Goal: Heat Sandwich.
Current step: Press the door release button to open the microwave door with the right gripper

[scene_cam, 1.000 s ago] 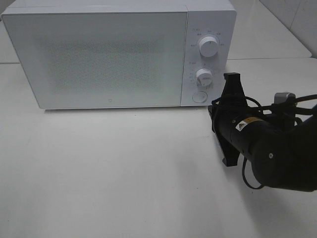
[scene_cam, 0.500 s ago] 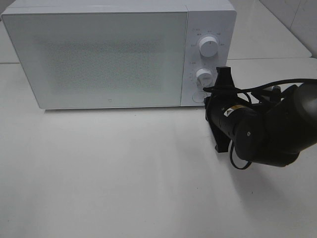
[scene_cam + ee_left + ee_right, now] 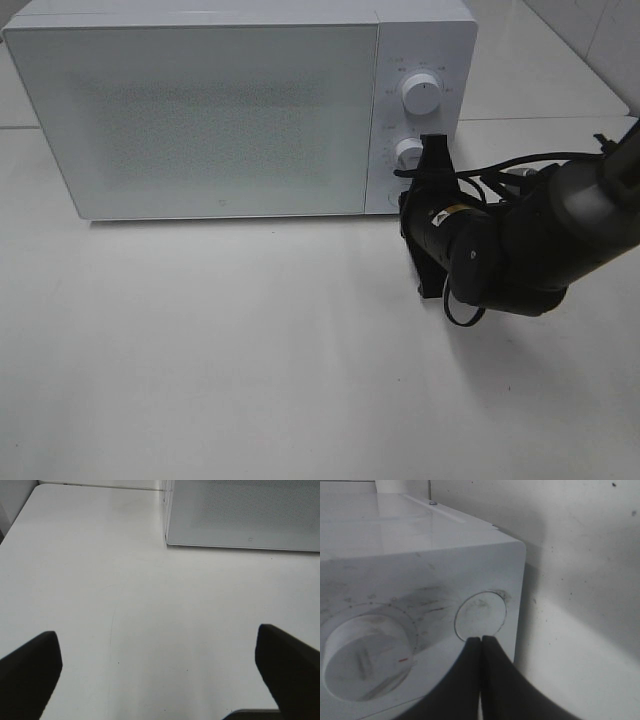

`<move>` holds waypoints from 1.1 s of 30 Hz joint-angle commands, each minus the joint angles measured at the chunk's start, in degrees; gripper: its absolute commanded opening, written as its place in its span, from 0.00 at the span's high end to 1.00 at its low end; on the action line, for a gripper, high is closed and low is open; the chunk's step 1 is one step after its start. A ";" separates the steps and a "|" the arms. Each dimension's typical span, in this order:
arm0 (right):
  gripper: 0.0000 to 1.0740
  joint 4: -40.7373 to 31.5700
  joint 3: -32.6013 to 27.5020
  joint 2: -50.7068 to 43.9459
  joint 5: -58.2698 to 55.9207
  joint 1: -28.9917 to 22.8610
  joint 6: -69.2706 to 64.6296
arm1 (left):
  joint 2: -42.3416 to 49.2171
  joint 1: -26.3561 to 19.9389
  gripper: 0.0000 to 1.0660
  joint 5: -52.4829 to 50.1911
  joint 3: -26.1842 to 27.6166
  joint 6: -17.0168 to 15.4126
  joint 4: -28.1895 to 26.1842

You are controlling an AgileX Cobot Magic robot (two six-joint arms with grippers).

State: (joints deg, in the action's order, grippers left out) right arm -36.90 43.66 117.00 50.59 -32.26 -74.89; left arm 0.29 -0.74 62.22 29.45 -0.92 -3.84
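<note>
The white microwave [image 3: 220, 110] stands at the back of the table with its door closed. The sandwich is out of view. My right arm [image 3: 490, 240] reaches in to the microwave's control panel, and its gripper shows beside the lower dial in the exterior view. In the right wrist view my right gripper [image 3: 480, 639] is shut, its fingertips pressed together at the lower edge of the round button [image 3: 480, 615] beside the lower dial [image 3: 365, 657]. My left gripper [image 3: 156, 632] hangs open over bare table, with nothing between its fingers [image 3: 30, 675].
The microwave's panel carries an upper dial [image 3: 422, 95] and a lower dial [image 3: 408, 152]. The white table [image 3: 250, 360] stretches in front of the microwave. In the left wrist view the microwave's front corner [image 3: 167, 535] shows beyond the gripper.
My right arm has swung left and toward the microwave's control panel, bringing the shut gripper up to the round button. The left gripper has not moved.
</note>
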 commanded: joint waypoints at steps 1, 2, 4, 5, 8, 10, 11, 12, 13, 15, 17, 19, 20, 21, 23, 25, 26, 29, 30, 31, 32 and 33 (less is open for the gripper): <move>1.00 0.92 1.66 1.20 -0.92 0.06 -0.11 | 0.29 -0.11 0.08 -0.74 0.06 -0.06 -0.46; 1.00 0.92 2.46 1.89 -1.09 0.06 -0.11 | 0.29 -0.11 0.08 -0.74 0.06 -0.06 -0.46; 1.00 0.92 2.69 2.12 -1.09 0.11 -0.11 | 0.29 -0.11 0.08 -0.74 0.06 -0.06 -0.46; 1.00 0.97 3.04 2.35 -0.92 0.46 -0.11 | 0.29 -0.11 0.08 -0.74 0.06 -0.06 -0.46; 1.00 0.86 3.61 2.81 -0.63 1.26 0.11 | 0.29 -0.11 0.08 -0.74 0.06 -0.06 -0.46; 1.00 0.97 4.30 3.15 -0.63 1.78 0.40 | 0.29 -0.11 0.08 -0.74 0.06 -0.06 -0.46; 1.00 0.97 4.58 3.32 -0.74 2.12 0.52 | 0.29 -0.11 0.08 -0.74 0.06 -0.06 -0.46; 1.00 0.97 5.50 3.95 -0.92 2.12 0.57 | 0.29 -0.11 0.08 -0.74 0.06 -0.06 -0.46; 1.00 0.97 5.90 4.18 -0.86 2.12 0.57 | 0.29 -0.11 0.08 -0.74 0.06 -0.06 -0.46; 1.00 0.97 6.36 4.47 -0.92 2.12 0.57 | 0.29 -0.11 0.08 -0.74 0.06 -0.06 -0.46; 1.00 0.80 7.68 5.39 -0.80 2.12 0.63 | 0.29 -0.11 0.08 -0.74 0.06 -0.06 -0.46; 1.00 0.63 8.08 5.79 -0.57 2.12 0.63 | 0.29 -0.11 0.08 -0.74 0.06 -0.06 -0.46; 1.00 0.40 8.37 6.07 -0.34 2.12 0.63 | 0.29 -0.11 0.08 -0.74 0.06 -0.06 -0.46; 1.00 0.00 8.77 6.42 0.97 2.23 0.86 | 0.29 -0.11 0.08 -0.74 0.06 -0.06 -0.46; 1.00 -0.34 8.94 6.47 2.64 2.41 1.26 | 0.29 -0.11 0.08 -0.74 0.06 -0.06 -0.46; 1.00 -0.86 8.94 6.47 4.01 2.41 1.49 | 0.29 -0.11 0.08 -0.74 0.06 -0.06 -0.46; 1.00 -1.03 8.94 6.47 5.73 2.46 1.55 | 0.29 -0.11 0.08 -0.74 0.06 -0.06 -0.46; 1.00 -1.15 9.28 6.47 9.91 2.75 2.01 | 0.29 -0.11 0.08 -0.74 0.06 -0.06 -0.46; 1.00 -1.15 9.57 6.47 10.49 2.75 2.12 | 0.29 -0.11 0.08 -0.74 0.06 -0.06 -0.46; 1.00 -0.97 10.54 6.47 11.17 3.27 2.12 | 0.29 -0.11 0.08 -0.74 0.06 -0.06 -0.46; 1.00 -0.92 11.06 6.47 11.23 3.38 2.12 | 0.29 -0.11 0.08 -0.74 0.06 -0.06 -0.46; 1.00 -0.97 11.63 6.47 11.46 3.38 2.12 | 0.29 -0.11 0.08 -0.74 0.06 -0.06 -0.46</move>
State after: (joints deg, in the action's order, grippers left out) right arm -38.73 52.02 124.10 52.08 -30.31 -73.74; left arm 0.29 -0.74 62.22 29.45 -0.92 -3.84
